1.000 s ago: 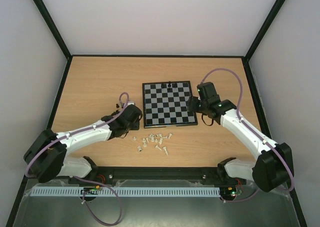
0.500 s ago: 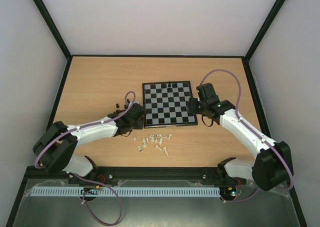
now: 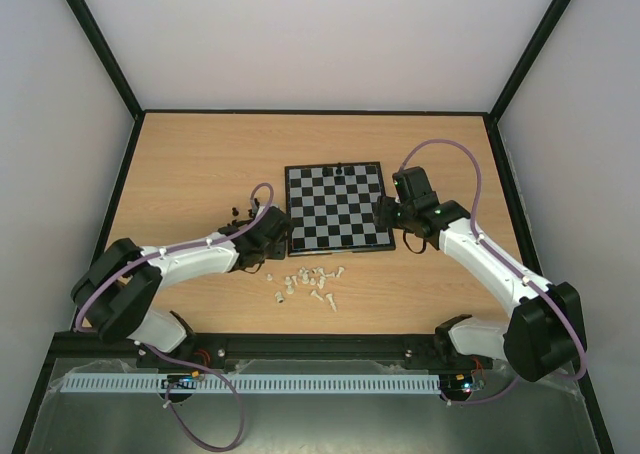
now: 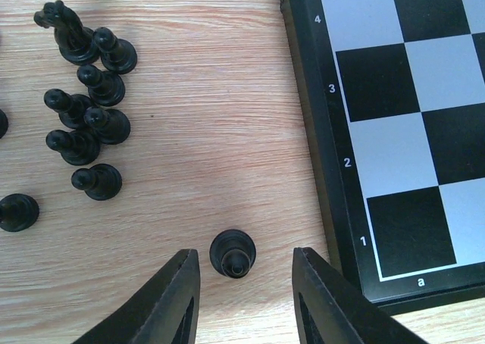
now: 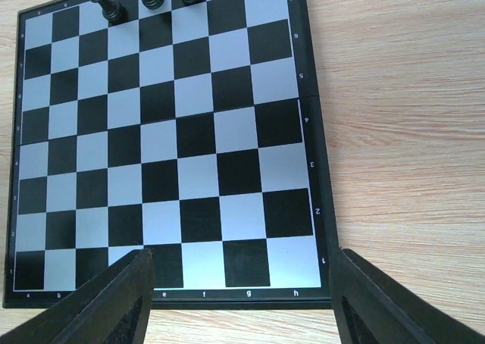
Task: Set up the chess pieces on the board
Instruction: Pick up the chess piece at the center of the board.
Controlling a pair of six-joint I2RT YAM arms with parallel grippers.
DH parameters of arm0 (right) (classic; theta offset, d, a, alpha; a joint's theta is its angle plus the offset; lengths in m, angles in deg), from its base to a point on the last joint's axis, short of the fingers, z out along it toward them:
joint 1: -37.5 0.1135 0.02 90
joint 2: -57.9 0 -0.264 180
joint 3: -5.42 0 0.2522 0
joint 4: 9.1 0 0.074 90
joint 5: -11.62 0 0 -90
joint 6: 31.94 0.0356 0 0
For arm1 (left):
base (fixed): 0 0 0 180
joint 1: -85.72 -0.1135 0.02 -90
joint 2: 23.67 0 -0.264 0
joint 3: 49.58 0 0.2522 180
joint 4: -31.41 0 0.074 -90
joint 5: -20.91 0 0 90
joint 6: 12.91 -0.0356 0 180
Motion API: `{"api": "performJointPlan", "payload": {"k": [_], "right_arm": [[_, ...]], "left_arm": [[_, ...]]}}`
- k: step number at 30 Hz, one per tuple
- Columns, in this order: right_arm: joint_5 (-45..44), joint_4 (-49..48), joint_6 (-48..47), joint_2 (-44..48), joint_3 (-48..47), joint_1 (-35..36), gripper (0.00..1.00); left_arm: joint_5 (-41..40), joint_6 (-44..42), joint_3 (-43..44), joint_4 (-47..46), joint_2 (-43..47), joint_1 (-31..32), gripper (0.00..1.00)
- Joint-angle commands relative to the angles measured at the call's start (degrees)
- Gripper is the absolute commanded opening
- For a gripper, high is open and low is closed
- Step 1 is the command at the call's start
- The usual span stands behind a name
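The chessboard (image 3: pixel 336 214) lies flat in the middle of the table. A few black pieces (image 3: pixel 341 169) stand on its far row and also show in the right wrist view (image 5: pixel 114 10). A cluster of black pieces (image 4: pixel 87 124) stands on the wood left of the board (image 4: pixel 379 132). Cream pieces (image 3: pixel 308 279) lie scattered in front of the board. My left gripper (image 3: pixel 272 230) is open at the board's left edge. In its wrist view the gripper (image 4: pixel 244 264) has a lone upright black pawn (image 4: pixel 233 253) between its fingers, not touched. My right gripper (image 3: pixel 386 212) is open and empty over the board's right side (image 5: pixel 240 261).
The table is light wood with a black rim (image 3: pixel 310 112) and white walls around it. The left arm's purple cable (image 3: pixel 262 189) loops over the black cluster. Bare wood (image 5: pixel 402 132) lies right of the board.
My left arm has reached further right toward the board's left edge, mostly in the first half second. My right gripper has shifted slightly over the board's right side.
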Motion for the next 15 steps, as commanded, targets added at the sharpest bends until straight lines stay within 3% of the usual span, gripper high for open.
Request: {"api": "performJointPlan", "payload": {"k": [1, 12, 15], "right_arm": [[0.5, 0.3, -0.7, -0.3, 0.9, 0.2, 0.64], [0.9, 0.0, -0.7, -0.1, 0.9, 0.2, 0.64], [0.9, 0.1, -0.7, -0.2, 1.0, 0.2, 0.64]], "left_arm": [[-1.2, 0.1, 1.3, -0.7, -0.7, -0.3, 0.35], [-1.2, 0.1, 1.0, -1.4, -2.7, -1.1, 0.33], [-1.2, 0.1, 1.2, -1.6, -2.8, -1.1, 0.28]]}}
